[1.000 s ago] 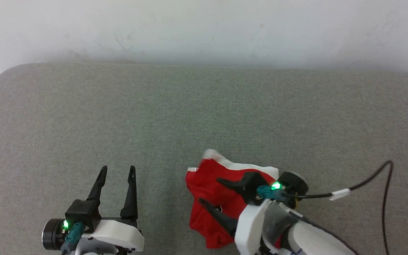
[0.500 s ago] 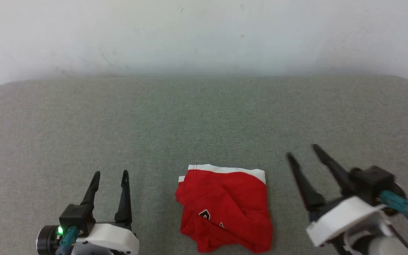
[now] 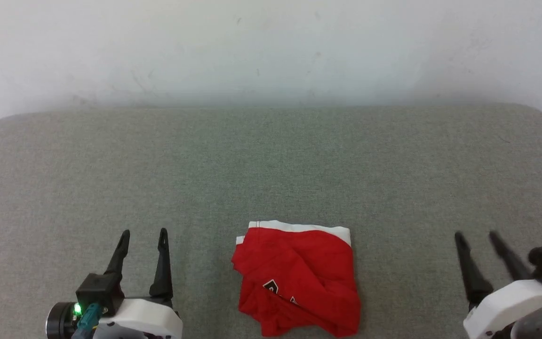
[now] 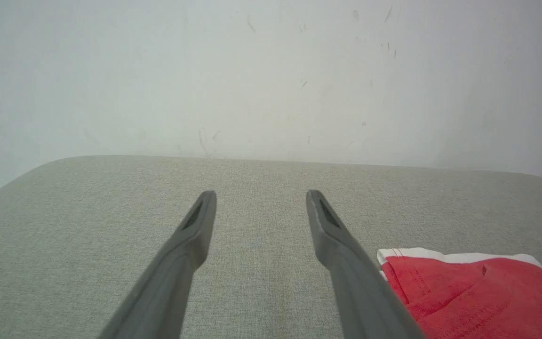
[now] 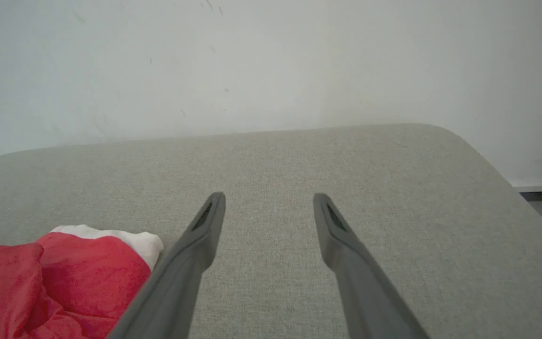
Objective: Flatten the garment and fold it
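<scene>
Between the two grippers, low in the head view and close to the robot's body, the red shorts [image 3: 297,278] lie on the grey cushion [image 3: 271,160] as a compact, roughly square bundle. Neither gripper touches them. The left gripper [image 3: 144,232] hovers to their left, fingers spread wide with nothing between them; the right gripper [image 3: 476,235] hovers to their right, likewise spread and empty. Both point away from the robot, so the shorts sit off to the inner side of each rather than ahead of the fingertips.

The bundle has no strong long axis and looks about as wide as it is deep. Its clearest line is the white band [image 3: 299,228] along the far edge, running left to right and fairly straight. The near half is less tidy (creases, and a scrap of black-and-white print [image 3: 273,286] showing).

Of the two arms the left seems somewhat nearer: the strip of bare cushion on that side is narrower, and in the left wrist view the shorts' corner lies just beside the inner finger. The folding still looks unfinished; any further touch — pressing the rumpled near half flat, say — would probably need a swing inward first, not a reach forward.
</scene>
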You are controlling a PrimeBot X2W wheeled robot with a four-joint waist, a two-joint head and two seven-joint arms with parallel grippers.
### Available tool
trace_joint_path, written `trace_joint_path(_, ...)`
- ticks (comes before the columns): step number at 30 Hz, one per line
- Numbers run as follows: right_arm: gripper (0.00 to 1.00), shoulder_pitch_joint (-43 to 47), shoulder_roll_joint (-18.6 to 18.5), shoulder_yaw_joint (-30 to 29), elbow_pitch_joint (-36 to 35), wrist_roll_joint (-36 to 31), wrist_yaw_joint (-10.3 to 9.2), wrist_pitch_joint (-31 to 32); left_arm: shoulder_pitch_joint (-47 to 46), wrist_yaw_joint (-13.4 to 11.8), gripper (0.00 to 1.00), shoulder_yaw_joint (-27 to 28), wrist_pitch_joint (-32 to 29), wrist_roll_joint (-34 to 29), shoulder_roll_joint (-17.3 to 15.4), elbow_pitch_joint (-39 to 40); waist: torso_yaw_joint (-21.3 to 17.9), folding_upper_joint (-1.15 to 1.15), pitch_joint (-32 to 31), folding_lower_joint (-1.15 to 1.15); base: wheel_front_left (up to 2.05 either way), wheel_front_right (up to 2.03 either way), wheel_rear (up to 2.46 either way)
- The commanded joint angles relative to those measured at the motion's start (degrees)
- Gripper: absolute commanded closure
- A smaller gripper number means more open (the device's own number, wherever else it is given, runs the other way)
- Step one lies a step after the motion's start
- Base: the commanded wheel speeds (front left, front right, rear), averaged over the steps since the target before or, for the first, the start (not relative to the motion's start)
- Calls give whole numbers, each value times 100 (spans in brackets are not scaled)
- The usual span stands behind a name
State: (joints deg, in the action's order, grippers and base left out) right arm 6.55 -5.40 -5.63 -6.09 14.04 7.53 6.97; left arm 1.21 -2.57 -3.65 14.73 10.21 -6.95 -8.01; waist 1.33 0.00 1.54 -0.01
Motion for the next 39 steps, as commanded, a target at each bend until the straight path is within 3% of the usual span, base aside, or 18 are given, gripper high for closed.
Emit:
trace_joint_path(1, 0, 29, -38, 17, 202, 130, -4, 212, 38, 28, 0, 30, 27, -36, 7, 7, 12, 0, 7, 1, 0, 0, 0)
trace_joint_path(11, 0, -602, -230, 719, 1416, 2134, -4, 2405, -89, 95, 0, -42, 27, -67, 59, -9, 301, 0, 39, 1, 0, 0, 0)
trace_joint_path(17, 0, -1249, -182, 1270, 2112, 2639, -4, 2815, -221, 123, 0, -122, 27, -73, 148, -46, 531, 0, 119, 1, 0, 0, 0)
trace_joint_path(24, 0, -1804, -148, 1821, 3259, 2675, -4, 3265, -304, 149, 0, -157, 27, -89, 218, -70, 682, 0, 185, 1, 0, 0, 0)
trace_joint_path(25, 4, -1847, -149, 1912, 3407, 2651, -4, 3352, -306, 150, 0, -155, 27, -91, 225, -74, 694, 0, 188, 1, 0, 0, 0)
trace_joint_path(26, 49, -1883, -143, 1994, 3540, 2640, -4, 3435, -307, 150, 0, -154, 27, -94, 233, -77, 706, 0, 190, 1, 0, 0, 0)
trace_joint_path(27, 74, -1917, -137, 2080, 3643, 2626, -4, 3505, -307, 150, 0, -151, 27, -96, 240, -82, 716, 0, 191, 1, 0, 0, 0)
trace_joint_path(28, 93, -1951, -135, 2174, 3709, 2614, -4, 3559, -306, 150, 0, -146, 27, -97, 247, -86, 723, 0, 190, 1, 0, 0, 0)
trace_joint_path(29, 100, -1989, -141, 2274, 3738, 2596, -4, 3585, -305, 150, 0, -141, 27, -99, 253, -89, 725, 0, 187, 1, 0, 0, 0)
trace_joint_path(34, 100, -2298, -402, 2812, 3382, 2281, -4, 3087, -272, 155, 0, -93, 27, -107, 273, -106, 686, 0, 134, 1, 0, 0, 0)
trace_joint_path(39, 100, -2756, -1105, 3674, 2629, 975, -4, 2259, -225, 159, 0, -55, 27, -130, 289, -94, 557, 0, 54, 1, 0, 0, 0)
